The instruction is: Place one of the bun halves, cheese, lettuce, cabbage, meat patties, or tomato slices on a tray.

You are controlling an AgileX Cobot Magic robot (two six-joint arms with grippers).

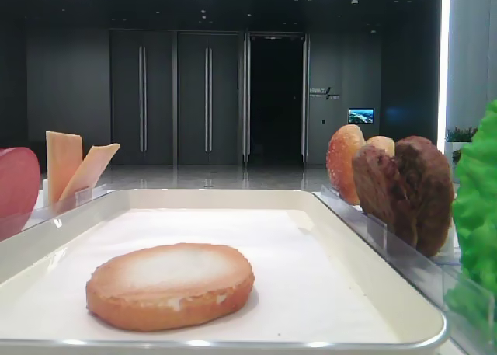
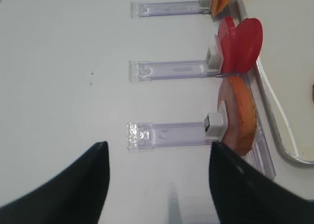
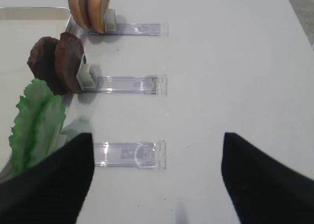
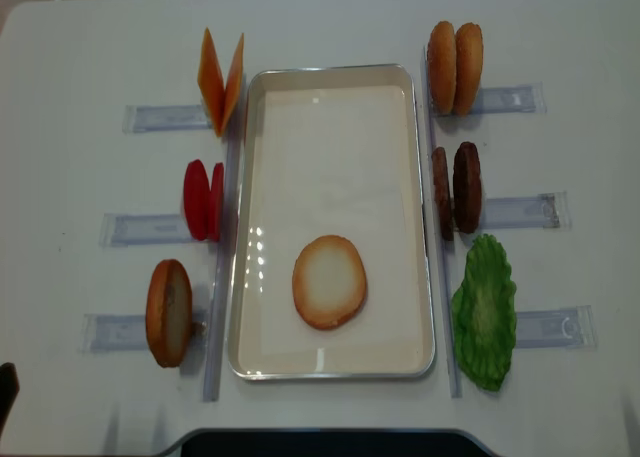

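Overhead view: bun disc [image 4: 329, 281] flat on tray [image 4: 333, 366]; wrist views: both tools [image 2: 157, 160] [image 3: 157, 160] spread apart, holding nothing.

The left gripper [image 2: 157, 185] shows only in the left wrist view, as two dark fingers [image 2: 73, 189] rising from the bottom edge, set well apart with nothing between them. It hangs above the table (pointing toward the row of clear holders), touching nothing.

The right gripper [image 3: 157, 180] looks much the same in the right wrist view: two black fingers [image 3: 265, 180] spread wide at the bottom corners, bare surface showing in the gap, nothing gripped.

Neither arm reaches into the high exterior view. In the overhead view only a dark sliver shows at the lower left edge, too small to tell what part it is.
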